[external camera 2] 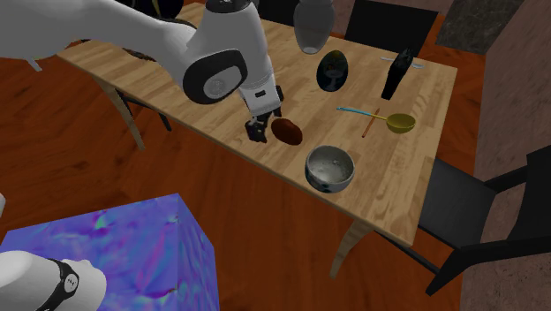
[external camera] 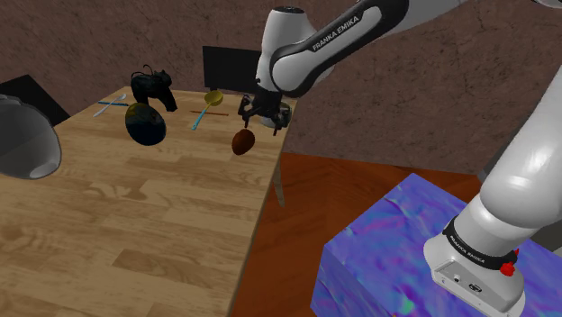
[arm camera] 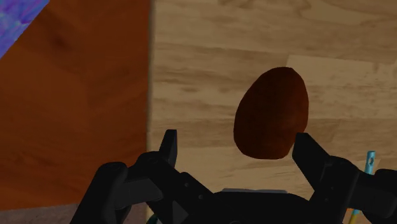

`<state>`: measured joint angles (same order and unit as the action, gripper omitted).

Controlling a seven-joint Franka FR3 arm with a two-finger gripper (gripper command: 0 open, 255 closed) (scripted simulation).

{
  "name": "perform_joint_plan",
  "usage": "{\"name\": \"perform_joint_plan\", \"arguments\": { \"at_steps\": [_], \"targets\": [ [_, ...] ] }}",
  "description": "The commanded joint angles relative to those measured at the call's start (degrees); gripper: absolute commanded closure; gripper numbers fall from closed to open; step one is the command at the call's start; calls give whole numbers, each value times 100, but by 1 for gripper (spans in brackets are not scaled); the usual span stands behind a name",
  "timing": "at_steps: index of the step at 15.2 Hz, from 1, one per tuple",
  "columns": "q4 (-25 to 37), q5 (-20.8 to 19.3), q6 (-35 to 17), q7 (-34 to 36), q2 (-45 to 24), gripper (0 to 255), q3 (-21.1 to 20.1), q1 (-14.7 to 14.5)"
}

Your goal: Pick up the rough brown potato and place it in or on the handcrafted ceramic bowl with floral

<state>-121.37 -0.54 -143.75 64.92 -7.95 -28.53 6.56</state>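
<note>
Open tool (arm camera: 235, 145) by the potato (arm camera: 272, 114) at the tabletop (arm camera: 267, 38) edge.
The tool's fingers stand apart and clasp nothing. The brown potato lies on the wood just beyond them, closer to one finger. In the second exterior view, the potato sits between the tool and the bowl (external camera 2: 329, 168), apart from the bowl.

The potato (external camera 2: 287, 131), dark reddish-brown and egg-shaped, lies near the desk (external camera 2: 397, 177) edge. In the second exterior view the greyish, dark-patterned bowl (external camera 2: 329, 168) stands upright at its 4 o'clock, apart.
</note>
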Motion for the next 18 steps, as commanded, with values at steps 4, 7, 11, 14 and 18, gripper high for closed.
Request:
{"name": "perform_joint_plan", "arguments": {
  "at_steps": [4, 7, 11, 14, 18],
  "targets": [
    [884, -668, -359, 1056, -1022, 0, 322, -321],
    [941, -797, -498, 1142, -1231, 0, 402, -408],
    [1036, -965, -672, 1254, -1514, 0, 508, -522],
    [1051, -988, -697, 1269, -1555, 0, 525, -540],
    [1051, -988, -696, 1269, -1555, 0, 525, -540]
  ]
}}
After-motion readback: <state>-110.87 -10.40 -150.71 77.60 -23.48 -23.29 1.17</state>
